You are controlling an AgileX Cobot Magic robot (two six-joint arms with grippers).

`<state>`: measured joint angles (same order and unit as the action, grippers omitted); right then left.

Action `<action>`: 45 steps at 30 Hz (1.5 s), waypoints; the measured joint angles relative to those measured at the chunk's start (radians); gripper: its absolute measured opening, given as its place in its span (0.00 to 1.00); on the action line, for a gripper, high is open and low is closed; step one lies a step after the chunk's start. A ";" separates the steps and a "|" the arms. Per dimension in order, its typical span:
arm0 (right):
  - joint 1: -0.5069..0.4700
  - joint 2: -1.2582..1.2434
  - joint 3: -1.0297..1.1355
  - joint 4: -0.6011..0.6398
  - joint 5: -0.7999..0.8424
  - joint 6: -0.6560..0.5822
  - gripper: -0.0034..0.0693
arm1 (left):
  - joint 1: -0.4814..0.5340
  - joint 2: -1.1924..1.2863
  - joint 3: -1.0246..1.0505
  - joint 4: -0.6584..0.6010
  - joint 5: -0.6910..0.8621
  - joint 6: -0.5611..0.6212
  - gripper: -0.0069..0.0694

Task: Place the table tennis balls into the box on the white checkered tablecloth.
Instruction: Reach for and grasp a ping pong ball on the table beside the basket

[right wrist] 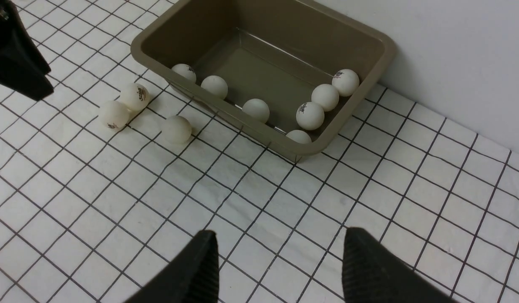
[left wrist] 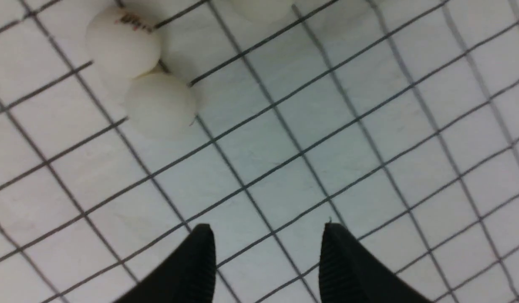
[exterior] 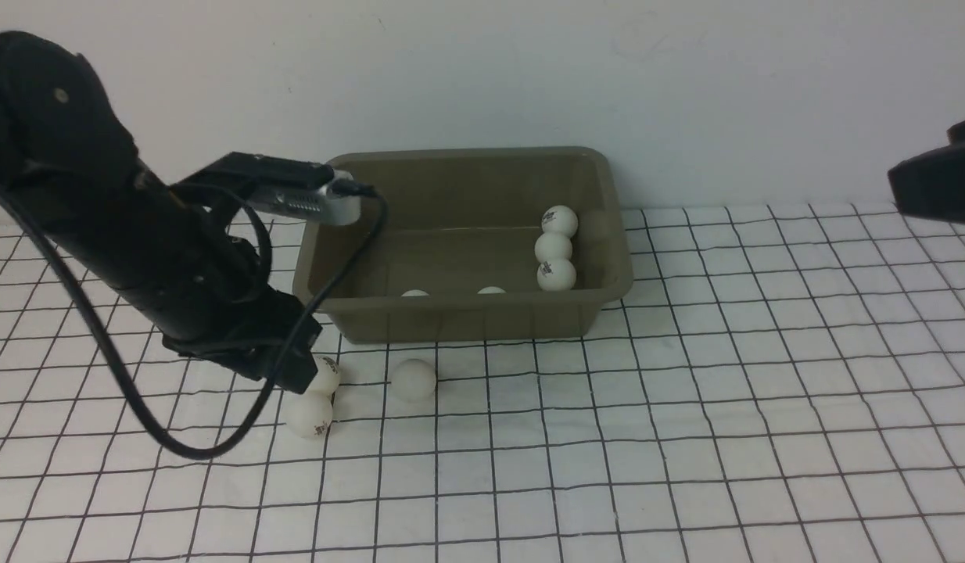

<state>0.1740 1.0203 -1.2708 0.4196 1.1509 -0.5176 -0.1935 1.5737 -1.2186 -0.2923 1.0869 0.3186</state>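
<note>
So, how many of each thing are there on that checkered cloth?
Table tennis balls in the box: 7
Table tennis balls loose on the tablecloth: 3
Box: 1
Total: 11

Box (exterior: 459,322) front-left corner: three loose balls (exterior: 413,380) plus left arm (exterior: 138,234) crowd the approach. Tablecloth (exterior: 725,407) right of box and in front of its right half: unobstructed.
</note>
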 joint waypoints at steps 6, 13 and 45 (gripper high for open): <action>0.000 0.000 0.000 0.000 0.001 0.000 0.56 | -0.013 0.120 0.000 0.159 -0.063 -0.165 0.53; 0.000 0.000 0.000 0.000 0.001 0.000 0.56 | -0.015 0.220 0.000 0.096 -0.182 -0.176 0.71; 0.000 0.000 0.000 0.000 0.001 0.000 0.56 | -0.015 0.331 0.000 0.103 -0.302 -0.208 0.65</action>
<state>0.1740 1.0203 -1.2708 0.4196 1.1518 -0.5176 -0.2088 1.9047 -1.2186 -0.1891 0.7852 0.1110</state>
